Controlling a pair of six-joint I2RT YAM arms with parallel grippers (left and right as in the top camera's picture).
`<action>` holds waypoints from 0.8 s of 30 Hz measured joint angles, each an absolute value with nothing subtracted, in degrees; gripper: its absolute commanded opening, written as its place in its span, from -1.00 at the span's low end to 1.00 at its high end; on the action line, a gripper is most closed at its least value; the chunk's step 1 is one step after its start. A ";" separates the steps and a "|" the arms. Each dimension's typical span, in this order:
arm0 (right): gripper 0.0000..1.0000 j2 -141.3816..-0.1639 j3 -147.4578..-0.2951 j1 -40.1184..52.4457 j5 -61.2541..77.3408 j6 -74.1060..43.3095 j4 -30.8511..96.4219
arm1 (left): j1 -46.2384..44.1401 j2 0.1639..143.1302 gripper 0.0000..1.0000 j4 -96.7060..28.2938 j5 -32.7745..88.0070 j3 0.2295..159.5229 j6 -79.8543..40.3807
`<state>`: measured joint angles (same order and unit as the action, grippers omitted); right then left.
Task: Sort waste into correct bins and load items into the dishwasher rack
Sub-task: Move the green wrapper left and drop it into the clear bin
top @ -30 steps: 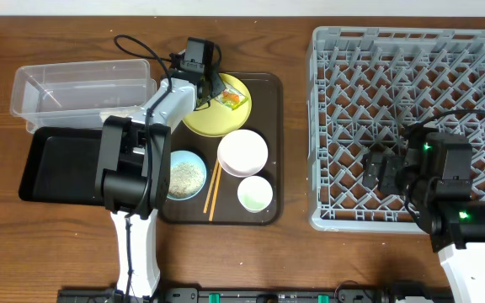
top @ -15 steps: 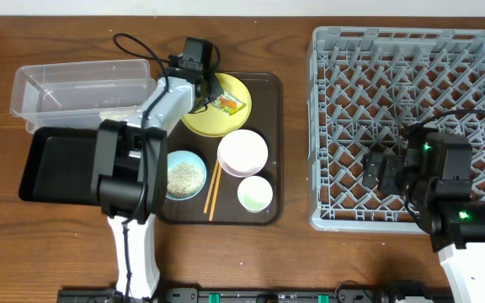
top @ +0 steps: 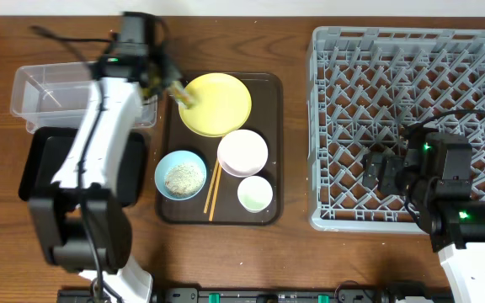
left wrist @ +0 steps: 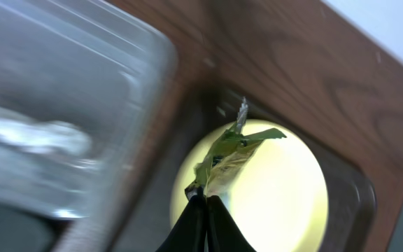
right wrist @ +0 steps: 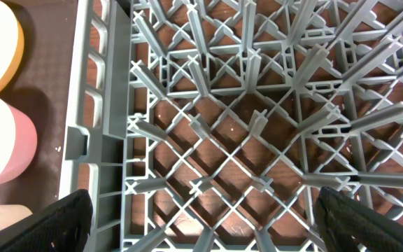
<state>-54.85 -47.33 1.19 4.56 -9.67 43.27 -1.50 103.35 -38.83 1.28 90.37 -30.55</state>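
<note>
the overhead view looks straight down from far off on the whole desk (top: pixel 293 252). the left wrist view hangs close and tilted over the yellow plate (left wrist: pixel 285 189) and clear box (left wrist: pixel 68 84), both shared with overhead. the right wrist view looks closely down into the rack (right wrist: pixel 100 105), at overhead's right.

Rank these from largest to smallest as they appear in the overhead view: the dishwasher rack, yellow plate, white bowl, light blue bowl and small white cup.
1. dishwasher rack
2. yellow plate
3. white bowl and light blue bowl: too alike to separate
4. small white cup
</note>
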 measured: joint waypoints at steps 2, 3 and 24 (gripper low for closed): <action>0.98 -54.85 -47.31 1.19 4.56 -9.67 43.27 | 1.76 102.72 -0.88 -39.35 1.30 90.37 -30.15; 0.99 -54.85 -47.33 1.19 4.56 -9.67 43.27 | 3.25 102.67 -0.88 -39.70 1.28 90.37 -30.13; 0.98 -54.85 -47.33 1.19 4.56 -9.67 43.27 | 13.69 102.76 0.28 -43.16 4.75 90.37 -26.17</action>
